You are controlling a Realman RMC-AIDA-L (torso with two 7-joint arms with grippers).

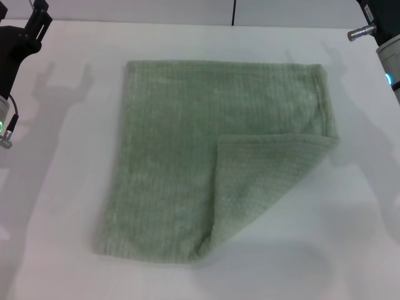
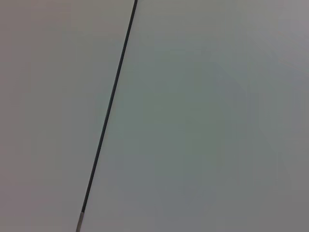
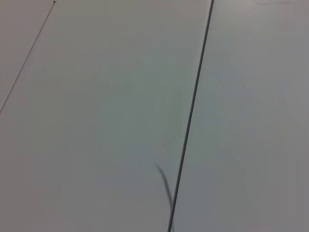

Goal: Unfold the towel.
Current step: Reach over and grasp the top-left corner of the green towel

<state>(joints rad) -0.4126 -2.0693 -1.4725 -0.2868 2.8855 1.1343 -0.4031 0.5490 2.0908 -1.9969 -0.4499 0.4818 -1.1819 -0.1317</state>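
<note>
The towel [image 1: 187, 156] is lying flat in the middle of the white table [image 1: 56, 206], its near right corner [image 1: 262, 181] folded over onto itself, so that flap is likely what needs peeling back. The left gripper [image 1: 31, 22] is hanging at the far left edge, well clear of the cloth; it is open. The right arm [image 1: 384, 37] is sitting at the far right, its gripper out of view. Bare table is ringing the towel, leaving room to swing the flap outward.

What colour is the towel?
Pale sage green with fine ribbed lines; the towel shows best in the head view.
</note>
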